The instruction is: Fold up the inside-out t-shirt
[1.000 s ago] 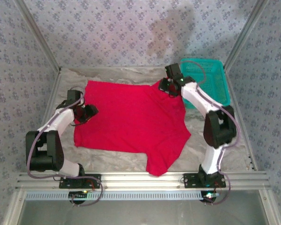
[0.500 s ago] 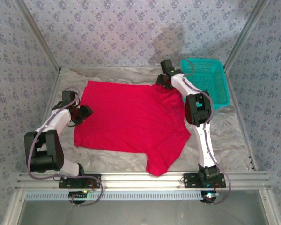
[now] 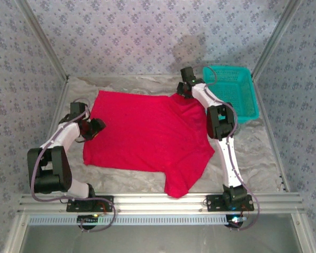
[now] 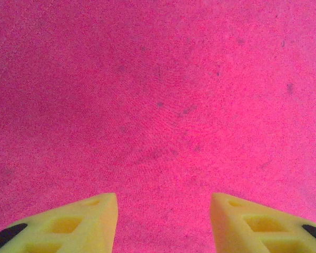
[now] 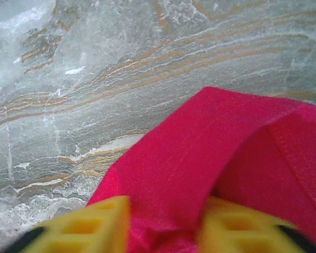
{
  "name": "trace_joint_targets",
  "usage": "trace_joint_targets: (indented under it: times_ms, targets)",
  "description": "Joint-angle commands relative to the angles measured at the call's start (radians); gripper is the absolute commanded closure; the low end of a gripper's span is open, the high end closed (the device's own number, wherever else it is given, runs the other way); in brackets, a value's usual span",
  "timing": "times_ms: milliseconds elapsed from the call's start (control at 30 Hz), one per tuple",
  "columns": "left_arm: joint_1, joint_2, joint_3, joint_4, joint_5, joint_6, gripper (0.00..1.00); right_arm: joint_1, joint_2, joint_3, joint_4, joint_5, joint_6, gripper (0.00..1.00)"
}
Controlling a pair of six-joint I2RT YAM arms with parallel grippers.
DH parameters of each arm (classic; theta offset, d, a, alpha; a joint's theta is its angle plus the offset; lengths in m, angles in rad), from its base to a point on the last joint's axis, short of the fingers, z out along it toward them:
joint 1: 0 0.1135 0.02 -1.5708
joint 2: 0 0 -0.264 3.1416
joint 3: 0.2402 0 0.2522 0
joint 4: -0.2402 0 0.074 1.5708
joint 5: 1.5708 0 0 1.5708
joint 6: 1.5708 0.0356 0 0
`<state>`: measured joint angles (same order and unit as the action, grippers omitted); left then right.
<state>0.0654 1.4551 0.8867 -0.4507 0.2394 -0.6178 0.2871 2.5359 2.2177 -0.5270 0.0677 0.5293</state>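
Grey, brown-veined stone-look table top (image 3: 253, 153) is the biggest thing I see from the overhead camera, boxed in by patterned blue-grey walls (image 3: 147, 31). Spread flat across the middle of it lies the plain bright red short-sleeved cloth t-shirt (image 3: 147, 137), with one sleeve-like flap reaching towards the near rail and its far right corner lying just beside the basket. I cannot tell from here which face of the cloth is up. The teal plastic mesh basket (image 3: 247, 100) sits in the far right corner of the table, apart from the red cloth.

My right arm (image 3: 224, 142) stretches from its base up along the shirt's right side to that far corner. My left arm (image 3: 63, 138) bends in from the left to the shirt's left edge.

The right gripper (image 3: 183, 90) sits on the far right corner of the t-shirt. In its wrist view the right gripper (image 5: 166, 203) has a raised fold of red cloth pinched between its yellow fingers (image 5: 100, 221), with bare table beyond, so it is clamped on the shirt.

The left gripper (image 3: 97, 126) is at the shirt's left edge. In its wrist camera the left gripper (image 4: 163, 197) has its yellow fingertips (image 4: 95, 221) standing well apart over flat red cloth, gripping nothing that I can see
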Motion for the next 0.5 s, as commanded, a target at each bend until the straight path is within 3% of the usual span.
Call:
trace_joint_targets:
  times_ms: [0, 33, 233, 467]
  targets:
    - [0.002, 0.004, 0.011, -0.029, 0.013, 0.01, 0.51, -0.006, -0.011, 0.056, -0.007, -0.005, -0.008, 0.95]
    - [0.001, 0.003, 0.011, -0.029, 0.014, 0.009, 0.51, -0.004, -0.024, 0.056, -0.009, -0.001, -0.005, 1.0]
    - [0.001, 0.012, 0.011, -0.02, 0.009, 0.003, 0.51, 0.001, -0.117, 0.106, 0.012, -0.008, -0.014, 1.0]
    - [-0.006, 0.032, 0.028, -0.055, 0.024, 0.01, 0.51, -0.036, -0.063, 0.209, 0.123, -0.086, 0.118, 1.0]
